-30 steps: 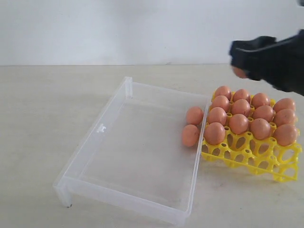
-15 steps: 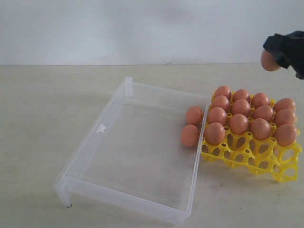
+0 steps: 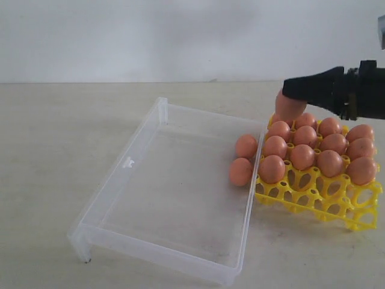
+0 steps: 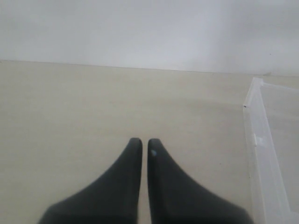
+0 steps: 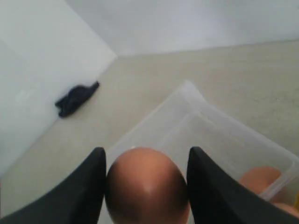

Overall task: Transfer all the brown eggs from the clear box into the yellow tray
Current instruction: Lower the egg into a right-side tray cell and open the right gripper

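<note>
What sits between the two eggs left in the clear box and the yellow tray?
Only the clear box's side wall: two eggs inside it, yellow tray outside. Shown in exterior view.

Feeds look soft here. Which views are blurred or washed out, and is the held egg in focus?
Exterior view: even light, faint shadow under the yellow tray, right tool slightly soft-edged. Right wrist view: the held brown egg is out of focus with a small glare spot; the clear box behind looks hazy. Left wrist view: left tool blurred, wall pale and featureless.
</note>
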